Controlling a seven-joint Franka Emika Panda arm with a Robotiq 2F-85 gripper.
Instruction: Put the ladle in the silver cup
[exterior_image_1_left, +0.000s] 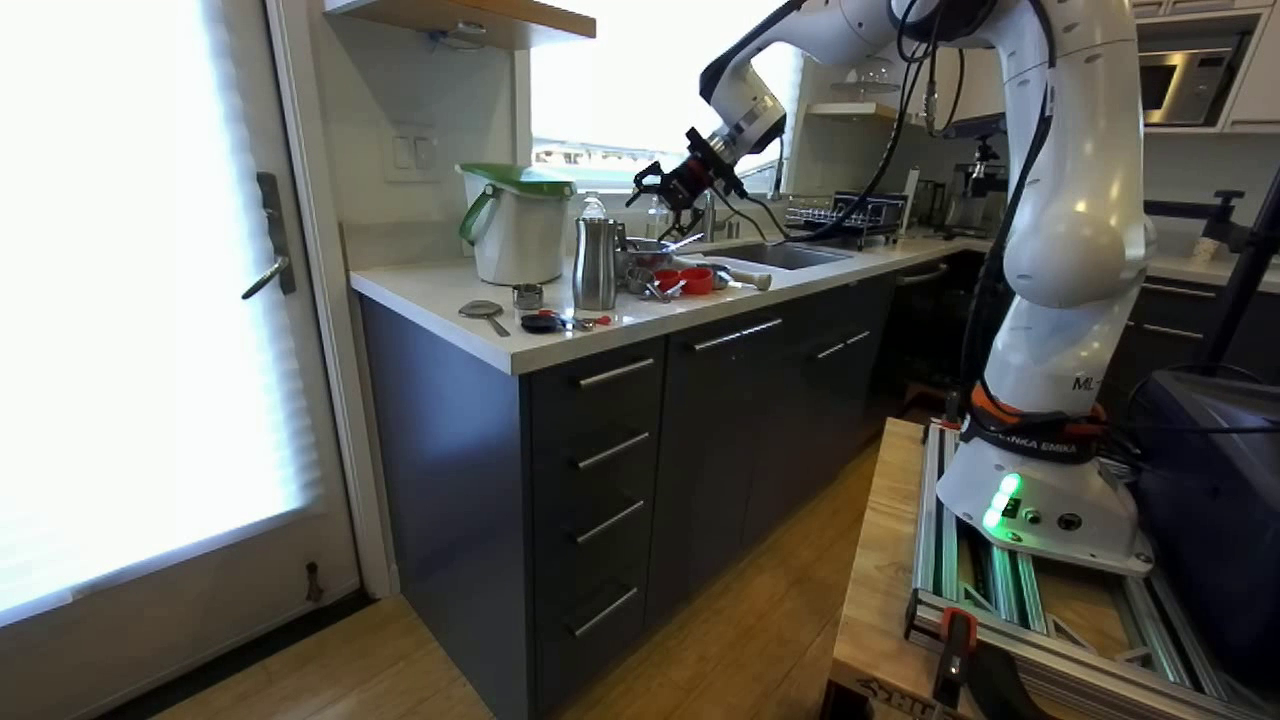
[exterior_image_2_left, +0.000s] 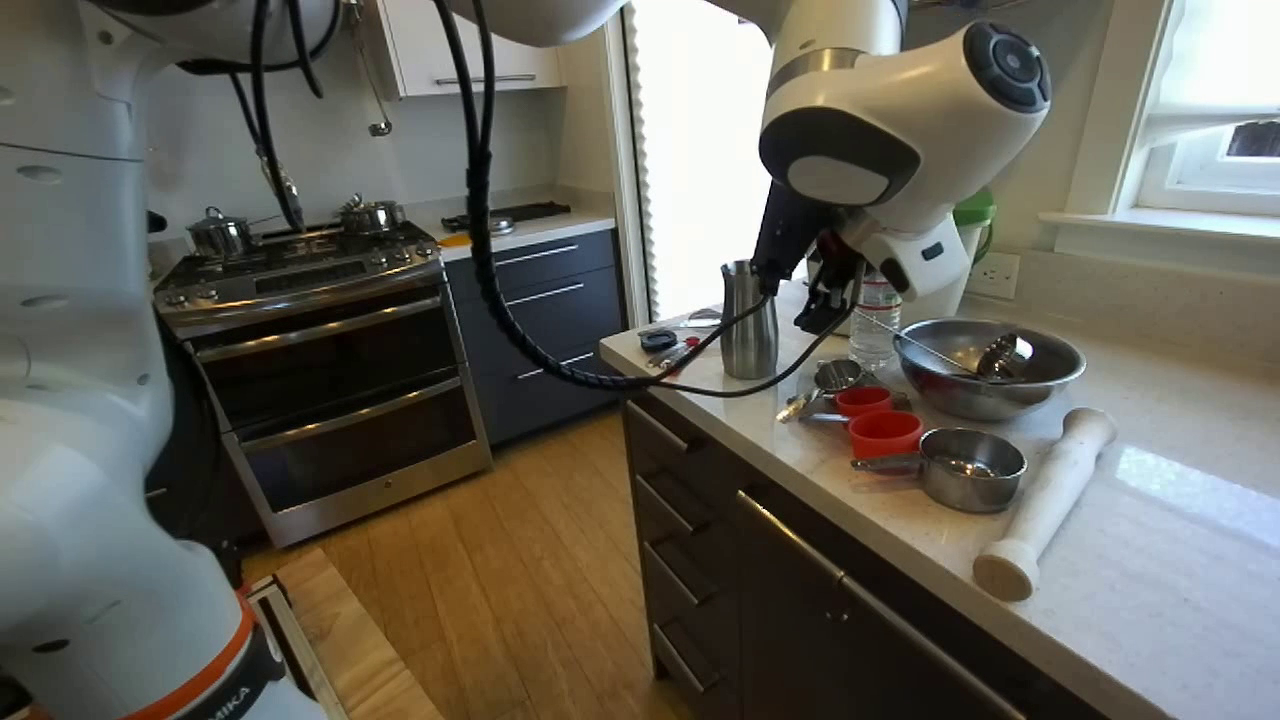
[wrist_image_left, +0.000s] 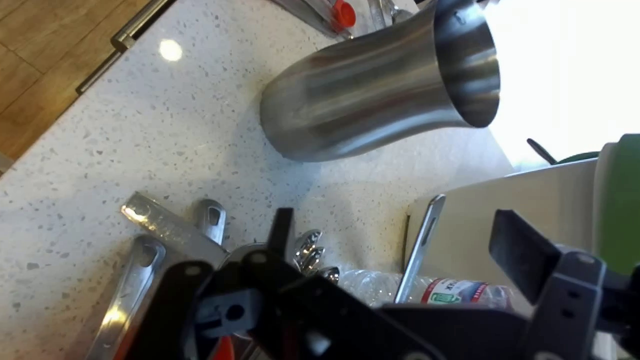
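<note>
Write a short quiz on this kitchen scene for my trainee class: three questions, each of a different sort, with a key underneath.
1. Multiple choice. Going by both exterior views, how does the silver cup stand? A) upside down; B) upright; C) laid on its side.
2. True or false, of the gripper in the wrist view: its fingers are closed together.
3. Short answer. Which vessel holds the scoop of the ladle?

Key
1. B; it only looks slanted in the wrist view.
2. False; the fingers stand well apart.
3. The wide metal bowl, with the handle reaching out over its rim.
</note>
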